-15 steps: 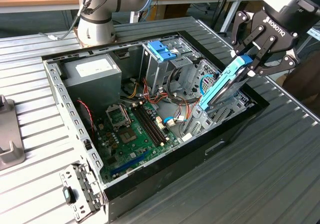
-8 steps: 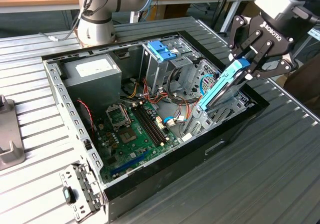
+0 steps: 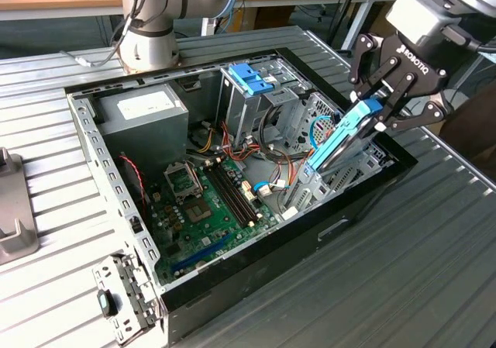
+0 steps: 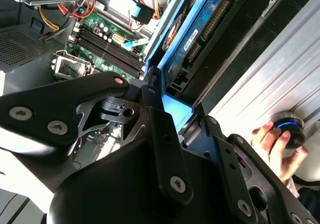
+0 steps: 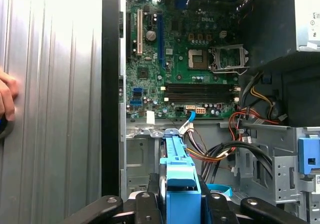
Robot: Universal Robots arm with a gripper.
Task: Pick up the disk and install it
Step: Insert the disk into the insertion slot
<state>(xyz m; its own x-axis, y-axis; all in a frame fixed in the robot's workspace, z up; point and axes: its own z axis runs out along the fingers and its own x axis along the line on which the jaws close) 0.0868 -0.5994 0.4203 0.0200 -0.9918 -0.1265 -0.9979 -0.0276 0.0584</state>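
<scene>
Black metal pincer (image 3: 377,109), fingers clamped on the disk (image 3: 341,137): flat rectangular slab, dark body edged in smooth light-blue plastic. Disk tilted, lower end down inside the open computer case (image 3: 364,197) at the exterior view's right side, upper end gripped above the rim. In the first wrist view the disk's blue end (image 5: 180,184) sits between the fingers. Beyond, green circuit board (image 3: 205,201) with long memory slots, then tall perforated metal cage (image 3: 248,104) topped by a blue handle. Ribbed grey metal counter (image 3: 434,270) underneath.
</scene>
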